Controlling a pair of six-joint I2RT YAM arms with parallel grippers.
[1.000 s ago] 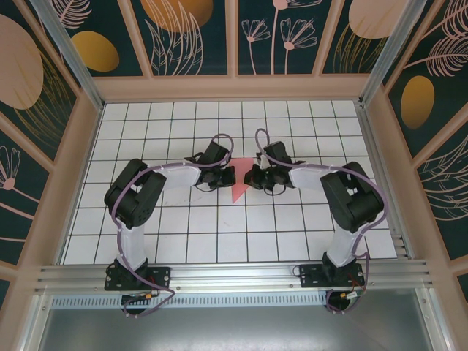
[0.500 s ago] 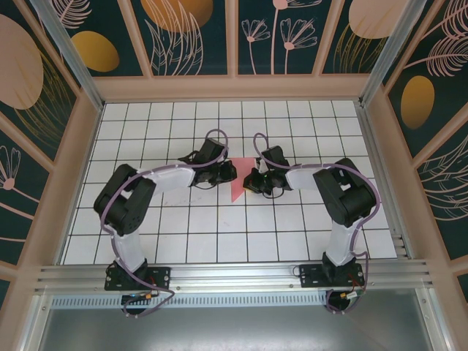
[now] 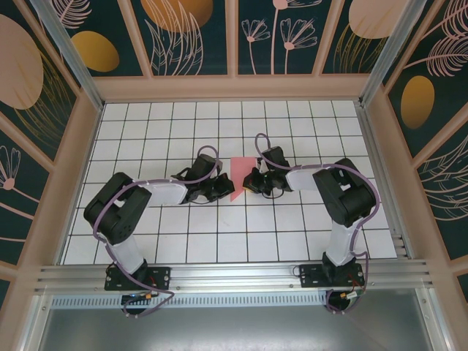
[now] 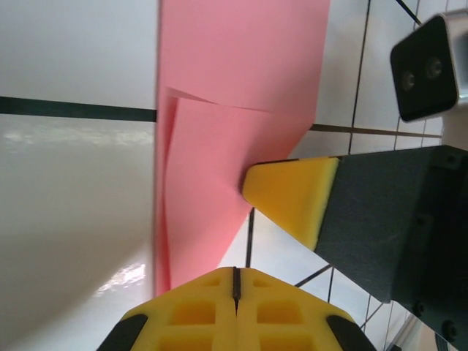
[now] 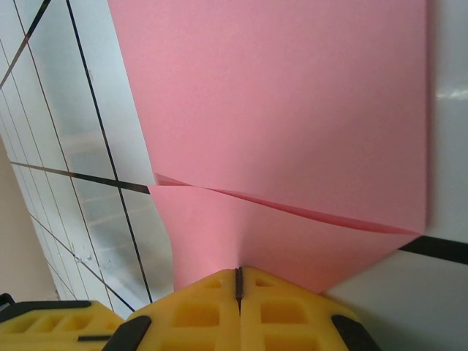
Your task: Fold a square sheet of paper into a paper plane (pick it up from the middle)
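Note:
The square sheet of paper (image 3: 241, 172) lies folded on the white grid table, salmon pink, with a squarish top and a point toward the near side. In the wrist views the paper (image 4: 219, 110) (image 5: 278, 110) shows a folded flap with a slanting crease. My left gripper (image 3: 227, 193) (image 4: 235, 281) is shut, its tip over the paper's narrow lower end, nothing visible between the pads. My right gripper (image 3: 249, 180) (image 5: 237, 281) is shut too, its tip pressing on the flap's right edge. One of its yellow fingers (image 4: 289, 194) touches that edge.
Wooden walls with dark floral panels (image 3: 234, 36) fence the table on three sides. An aluminium rail (image 3: 234, 276) carrying both arm bases runs along the near edge. Open grid tiles (image 3: 146, 234) lie left, right and near of the paper.
My left gripper slid toward the near side, from beside the paper's top to its lower point, uncovering the top left corner. My right gripper stayed pressed at the right edge.

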